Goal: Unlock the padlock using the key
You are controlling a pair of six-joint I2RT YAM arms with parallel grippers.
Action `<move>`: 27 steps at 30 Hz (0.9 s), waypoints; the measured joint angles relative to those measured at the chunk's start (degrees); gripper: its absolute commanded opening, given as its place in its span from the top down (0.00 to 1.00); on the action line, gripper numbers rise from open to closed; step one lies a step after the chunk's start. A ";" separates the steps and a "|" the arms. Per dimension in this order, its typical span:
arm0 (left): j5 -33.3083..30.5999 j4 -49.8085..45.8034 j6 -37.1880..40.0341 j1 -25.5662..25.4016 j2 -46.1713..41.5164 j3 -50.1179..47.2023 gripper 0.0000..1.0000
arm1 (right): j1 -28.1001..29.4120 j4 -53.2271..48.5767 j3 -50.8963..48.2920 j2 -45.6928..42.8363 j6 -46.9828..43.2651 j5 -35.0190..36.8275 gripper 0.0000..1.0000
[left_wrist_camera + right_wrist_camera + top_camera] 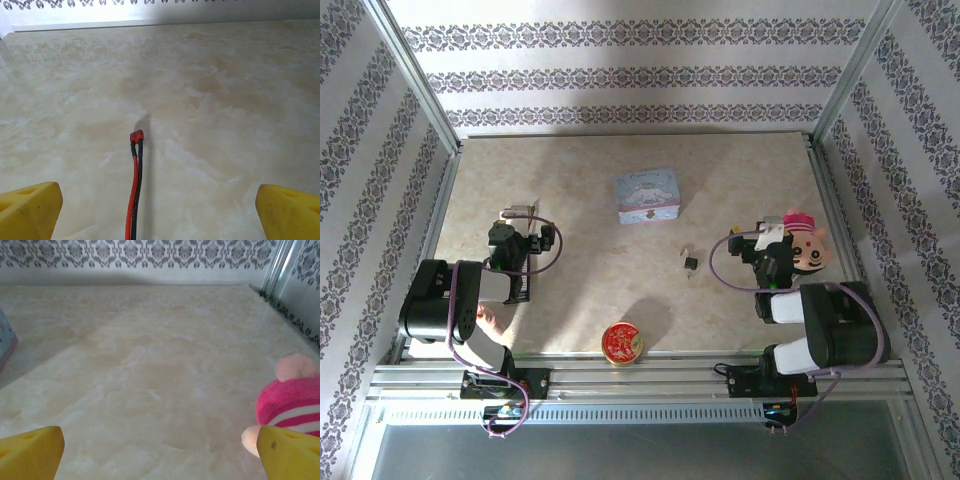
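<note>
The padlock (690,262) is set mid-tabletop (580,280), between the arms and within reach of both, what is likely the key (684,250) just beside it. The jaws of the left gripper (160,212) and right gripper (160,452) are held wide apart, nothing gripped.

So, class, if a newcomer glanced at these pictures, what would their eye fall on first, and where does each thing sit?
The pastel-blue box with a cartoon picture stands out mid-table, toward the far side, and the round red-and-gold tin sits at the near edge, about centre. A pink plush toy lies near the right edge. The tiny dark padlock, just right of centre, is easy to miss.
</note>
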 measured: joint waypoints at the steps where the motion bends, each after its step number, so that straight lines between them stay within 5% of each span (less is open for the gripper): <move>1: 0.00 0.00 0.00 0.00 0.00 0.00 0.01 | -0.24 1.11 0.20 1.64 0.13 -0.24 0.02; 18: 0.04 0.00 0.00 0.00 0.00 0.00 0.01 | -4.07 -4.15 8.22 4.68 1.20 -15.50 0.02; 27: 0.04 0.00 0.00 0.00 0.00 0.00 0.01 | -4.07 -4.66 8.22 4.68 1.20 -17.14 0.02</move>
